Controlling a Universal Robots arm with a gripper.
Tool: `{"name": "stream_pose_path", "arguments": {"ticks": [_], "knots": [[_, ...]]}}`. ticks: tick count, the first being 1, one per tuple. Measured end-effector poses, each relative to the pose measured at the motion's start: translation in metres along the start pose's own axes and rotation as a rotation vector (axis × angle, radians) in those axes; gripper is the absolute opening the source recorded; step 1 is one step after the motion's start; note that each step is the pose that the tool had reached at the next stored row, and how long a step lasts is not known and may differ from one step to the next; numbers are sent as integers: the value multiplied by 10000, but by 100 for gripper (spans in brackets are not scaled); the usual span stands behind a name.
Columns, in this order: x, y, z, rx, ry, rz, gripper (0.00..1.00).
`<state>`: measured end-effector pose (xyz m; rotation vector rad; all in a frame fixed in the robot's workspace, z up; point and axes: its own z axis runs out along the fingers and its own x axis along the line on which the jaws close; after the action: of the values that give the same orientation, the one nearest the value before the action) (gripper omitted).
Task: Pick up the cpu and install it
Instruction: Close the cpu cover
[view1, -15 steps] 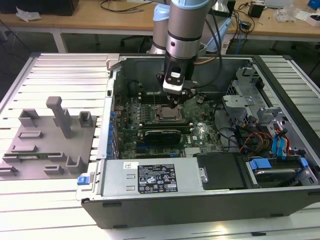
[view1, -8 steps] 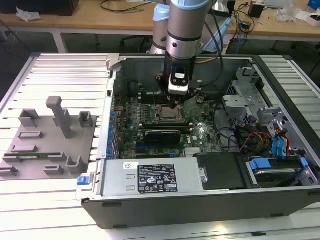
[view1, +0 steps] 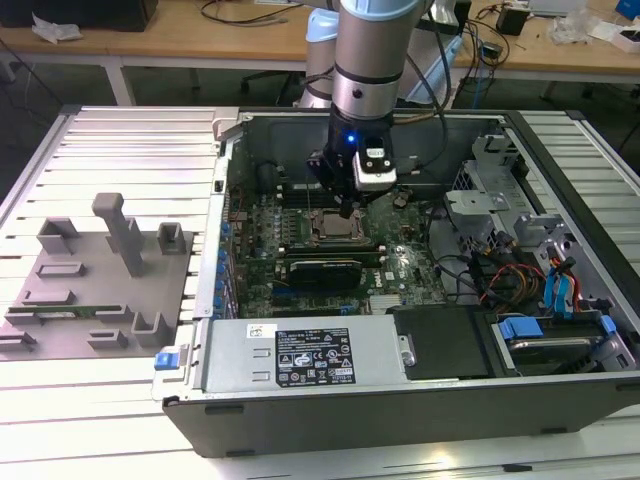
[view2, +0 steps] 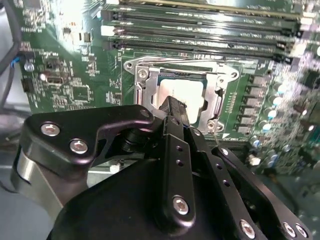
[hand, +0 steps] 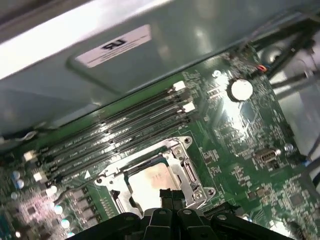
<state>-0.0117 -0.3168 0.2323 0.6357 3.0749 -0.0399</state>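
The open computer case (view1: 400, 420) lies on a slatted metal table (view1: 120, 150), its inside facing up. On the exterior view's left, just beside the case, sits a grey tray (view1: 100, 290) with upright posts and holders on it. The robot arm (view1: 370, 60) comes down from above into the middle of the case. Under it spreads the green circuit board (view1: 400, 265), which appears in both wrist views (view2: 65, 65) (hand: 250, 130) with a row of long black memory slots (view2: 200, 25) (hand: 115, 135) beside the socket.

The gripper (view1: 347, 212) hangs straight over the socket (view1: 325, 238). In both wrist views its two black fingers are clenched tip to tip (view2: 175, 106) (hand: 168, 195), and nothing can be seen pinched between them (whether the tips actually touch the chip below cannot be told).

The socket's metal frame (view2: 137, 85) (hand: 185, 160) is open at its centre. The cpu (view2: 182, 90) (hand: 150, 180) lies flat inside that frame, pale silver top up, directly beneath the fingertips. A round silver coin battery (hand: 241, 89) sits on the board, well apart from the socket.
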Motion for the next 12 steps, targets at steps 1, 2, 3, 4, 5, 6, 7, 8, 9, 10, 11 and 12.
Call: {"name": "stream_pose_path", "arguments": {"ticks": [1,2,3,4,5,6,7,8,9,10,11,12], "knots": [[0,0,1,-2,-6,-246,11],[0,0,3,-3,-11,-437,11],[0,0,4,-5,-18,-731,11],[0,0,6,-7,-23,-905,11],[0,0,7,-8,-29,-1161,11],[0,0,8,-9,-35,-1391,11],[0,0,10,-11,-40,-1586,11],[0,0,12,-13,-46,-1831,11],[0,0,14,-15,-50,-2017,11],[0,1,17,-15,-56,-2262,11],[0,1,20,-18,-61,-2447,11],[0,1,23,-16,-69,-2736,11]]}}
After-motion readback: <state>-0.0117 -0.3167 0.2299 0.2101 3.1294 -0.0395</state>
